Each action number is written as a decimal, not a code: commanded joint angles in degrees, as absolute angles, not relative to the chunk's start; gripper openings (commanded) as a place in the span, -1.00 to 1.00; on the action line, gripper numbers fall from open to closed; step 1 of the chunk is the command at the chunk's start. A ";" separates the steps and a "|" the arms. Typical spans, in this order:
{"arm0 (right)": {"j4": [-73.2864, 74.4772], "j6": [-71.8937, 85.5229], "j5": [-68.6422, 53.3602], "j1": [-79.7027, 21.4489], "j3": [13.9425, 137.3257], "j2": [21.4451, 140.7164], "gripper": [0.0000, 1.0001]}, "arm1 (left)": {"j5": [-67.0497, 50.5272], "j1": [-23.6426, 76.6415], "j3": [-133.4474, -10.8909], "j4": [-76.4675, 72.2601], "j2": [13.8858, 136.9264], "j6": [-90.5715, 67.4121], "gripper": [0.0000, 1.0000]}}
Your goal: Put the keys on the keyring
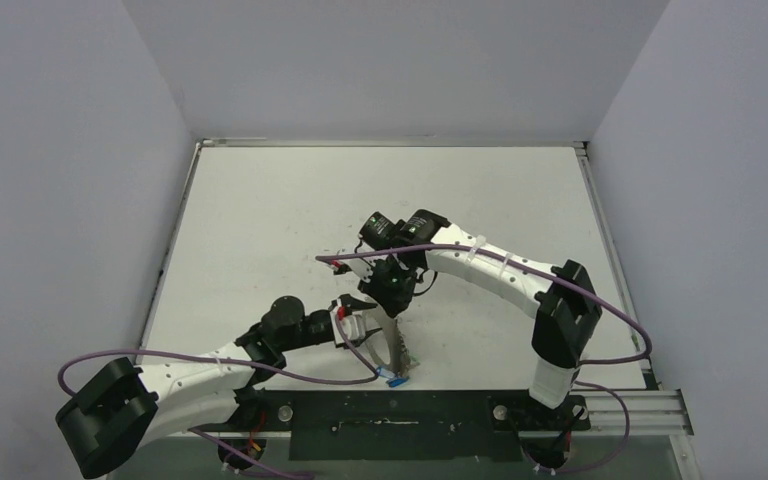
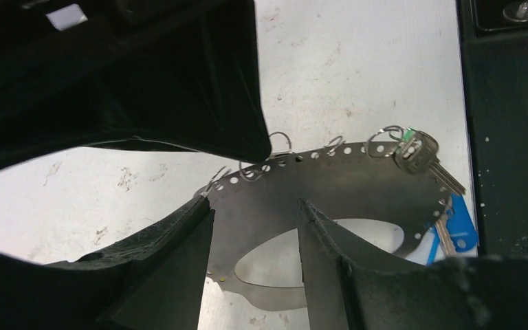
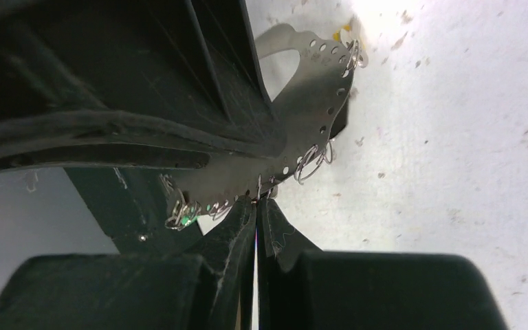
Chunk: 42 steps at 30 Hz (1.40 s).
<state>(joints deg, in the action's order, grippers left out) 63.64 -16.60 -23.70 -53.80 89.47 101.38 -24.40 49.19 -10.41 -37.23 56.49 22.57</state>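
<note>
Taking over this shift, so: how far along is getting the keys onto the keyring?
Done: a green-tagged key and a blue key appear to hang from the keyring, a flat perforated plate. In hand: the right gripper is shut on its rim; the left gripper stands open around it, holding no key. Left: several small split rings look empty; no other keys clearly show.

The keyring [image 1: 392, 345] sits by the table's [image 1: 260, 220] near edge, midway along; keys [image 1: 396, 378] lie at its near end.
</note>
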 commanded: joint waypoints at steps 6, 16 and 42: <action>72.20 -11.47 -16.37 -53.64 93.66 102.74 -1.00 | -21.58 49.62 -9.28 -43.70 55.54 13.40 -0.01; 75.43 -11.90 -16.48 -54.35 93.96 107.00 -1.00 | -25.17 50.56 -10.15 -54.63 65.54 14.35 -0.12; 71.98 -12.74 -19.14 -54.45 91.26 106.38 -1.00 | -25.34 53.00 -13.79 -86.11 93.74 10.78 -0.45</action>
<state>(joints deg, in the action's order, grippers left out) 73.49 -12.60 -18.33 -54.08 91.66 109.19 -24.75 52.90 -11.27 -79.29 93.27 12.62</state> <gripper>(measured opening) 0.028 0.275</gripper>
